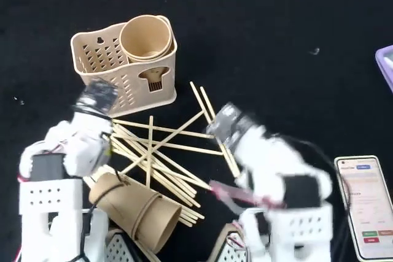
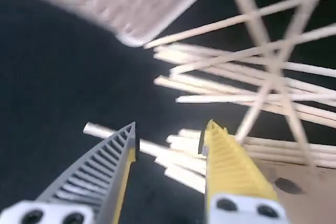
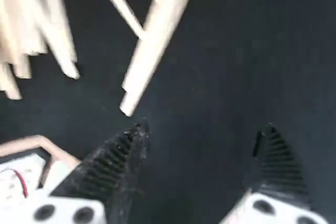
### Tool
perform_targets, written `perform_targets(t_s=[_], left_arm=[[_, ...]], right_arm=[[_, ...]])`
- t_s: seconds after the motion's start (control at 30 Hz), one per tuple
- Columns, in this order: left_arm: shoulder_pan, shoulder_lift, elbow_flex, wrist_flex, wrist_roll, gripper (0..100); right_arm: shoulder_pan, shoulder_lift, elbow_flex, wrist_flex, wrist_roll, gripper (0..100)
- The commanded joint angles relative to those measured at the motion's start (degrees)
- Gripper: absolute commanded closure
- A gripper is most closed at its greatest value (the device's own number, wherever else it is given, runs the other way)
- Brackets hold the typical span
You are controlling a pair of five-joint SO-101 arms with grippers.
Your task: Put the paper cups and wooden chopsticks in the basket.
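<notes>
Chopsticks lie scattered on the tabletop, cups sit in the basket; left claw and right claw both spread, empty.

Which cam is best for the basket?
High view: the whole basket is seen from above, with cups nested in it. Left wrist view catches just a blurred corner. Right wrist view faces chopsticks and table.

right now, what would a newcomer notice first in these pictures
A loose scatter of wooden chopsticks sprawls in the middle of the black table. Behind it, the basket already holds paper cups, while more stacked cups lie on their side at the front left.
</notes>
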Motion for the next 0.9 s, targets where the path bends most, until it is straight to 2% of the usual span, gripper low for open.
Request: perform_targets(t_s=[0.0,0.1,0.2,0.37,0.53,0.6,0.87], left_arm=[[-5.32,-0.62,-0.84,-0.97,-0.70,78],[-6.20,-0.62,0.13,-0.97,-0.70,78],[-10.15,-0.62,0.31,-0.97,-0.44,78],[-16.92,-0.53,0.92,-0.97,-0.26,78],[-19.47,-0.62,1.89,-0.44,-0.26,78],[-19.91,-0.62,1.98,0.18,-0.09,78],[-19.74,-0.62,1.71,3.08,2.11,78]], right_arm=[[-21.54,-7.34,1.80,-0.62,-3.43,68.0],[-33.41,-4.97,1.80,-0.88,-3.43,70.1],[-44.22,-0.75,1.98,-1.85,-3.69,70.1],[-54.77,6.02,1.98,-4.84,-3.78,70.1],[-65.41,7.78,2.77,-9.32,-7.74,70.1],[-67.43,7.96,4.44,-12.57,-8.18,70.1],[-67.43,7.78,13.58,-26.20,-8.26,70.5]])
